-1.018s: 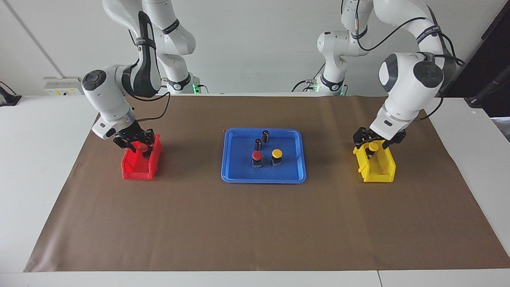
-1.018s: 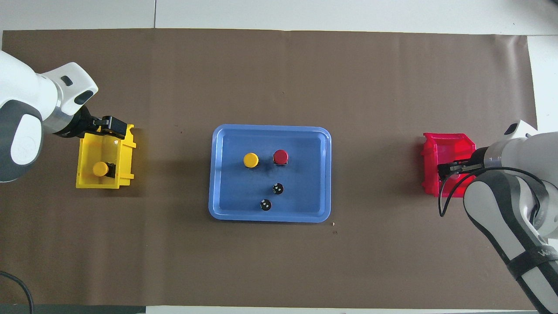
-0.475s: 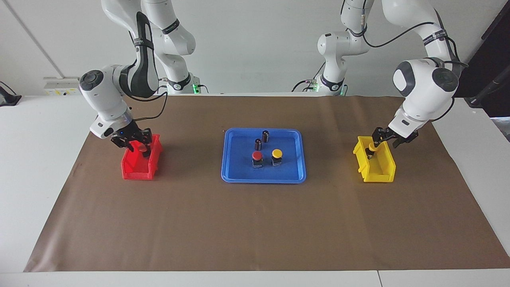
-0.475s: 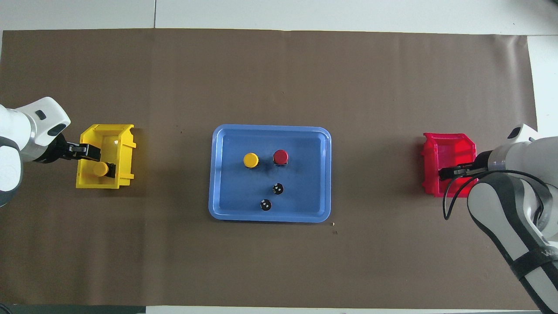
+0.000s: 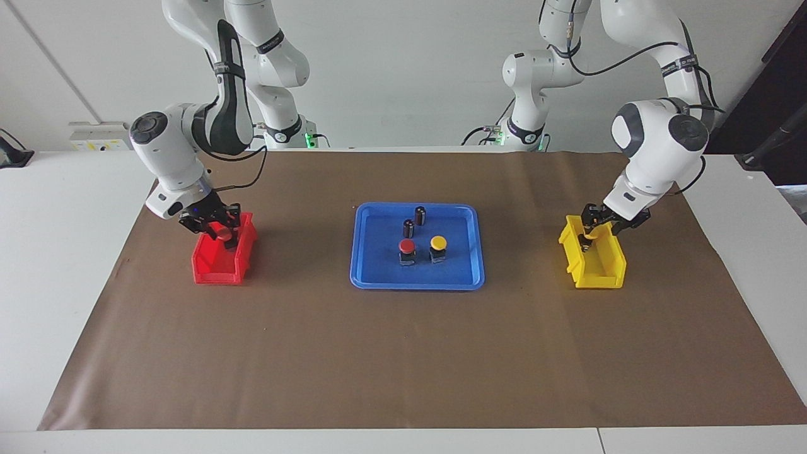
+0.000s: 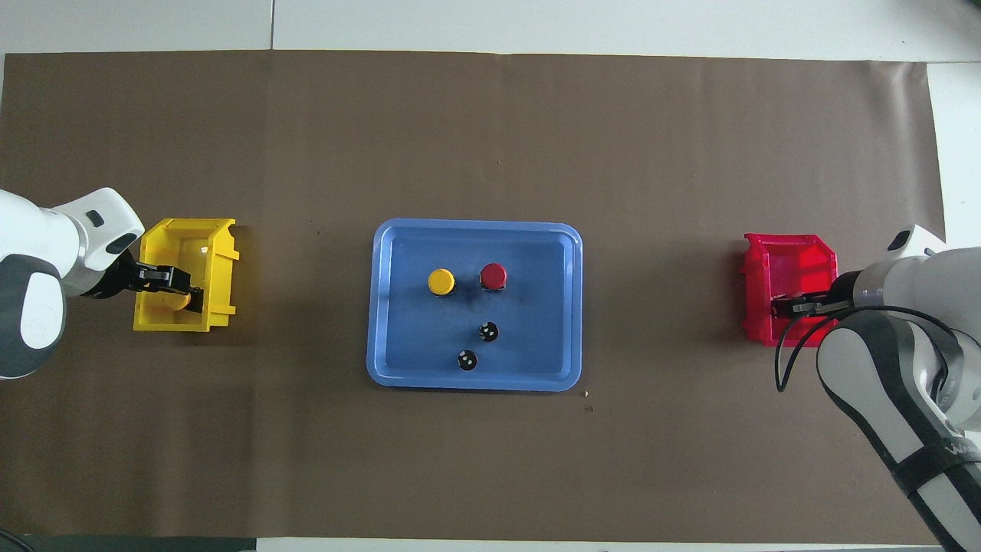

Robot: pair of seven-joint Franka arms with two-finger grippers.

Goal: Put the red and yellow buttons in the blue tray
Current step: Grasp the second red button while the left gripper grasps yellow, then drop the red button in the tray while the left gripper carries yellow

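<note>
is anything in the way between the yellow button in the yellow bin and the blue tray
Nothing visible: only bare brown paper lies between the yellow bin and the blue tray, though the yellow button must clear the bin's wall. Two buttons and two dark cylinders already sit in it.

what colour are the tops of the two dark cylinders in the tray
Black with small white dots, seen best in the overhead view.

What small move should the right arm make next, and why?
Probably lift the right claw straight up: it is shut on the red button inside the red bin, whose walls would block a sideways pull. The left claw is in the yellow bin.
</note>
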